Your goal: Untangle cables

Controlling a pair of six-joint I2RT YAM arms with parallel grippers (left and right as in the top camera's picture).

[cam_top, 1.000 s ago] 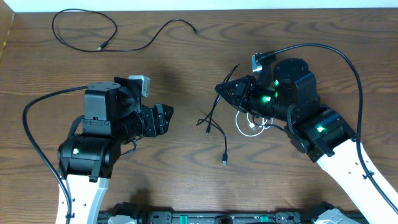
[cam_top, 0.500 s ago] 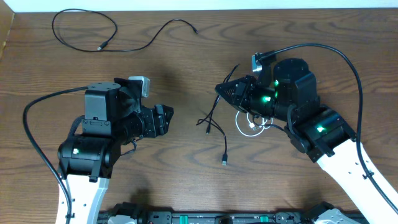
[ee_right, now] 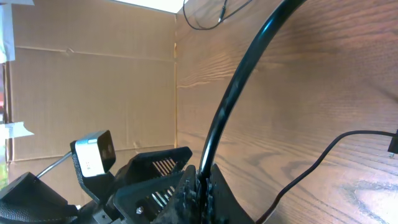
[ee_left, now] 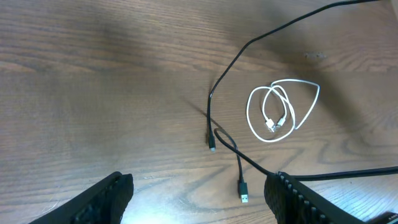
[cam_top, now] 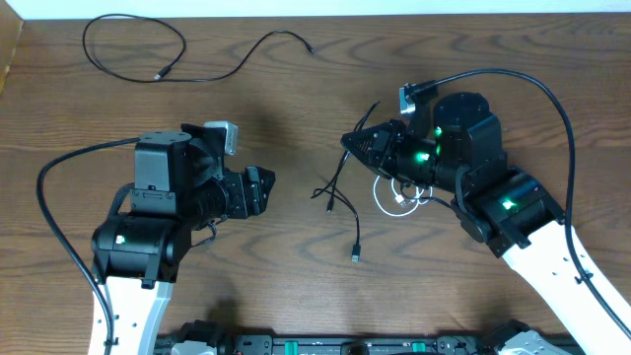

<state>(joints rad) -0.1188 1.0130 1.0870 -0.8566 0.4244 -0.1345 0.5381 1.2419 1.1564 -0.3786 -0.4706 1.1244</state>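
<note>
No shift since before — right tool (cam_top: 346, 141) tight on a black cable (ee_right: 236, 81), left tool (cam_top: 264, 189) agape, empty, well apart.

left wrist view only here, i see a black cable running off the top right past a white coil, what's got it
Observer: The right tool is shut on that thin black cable with small plug ends, pinching it between its fingers.
Operator: any other cable out there
Observer: Yes, a second thin black cable lies in a loose loop at the far left of the wooden table, apart from the rest.
Operator: where's my left tool from above
Observer: The left tool sits open, left of the held cable's plug ends.
</note>
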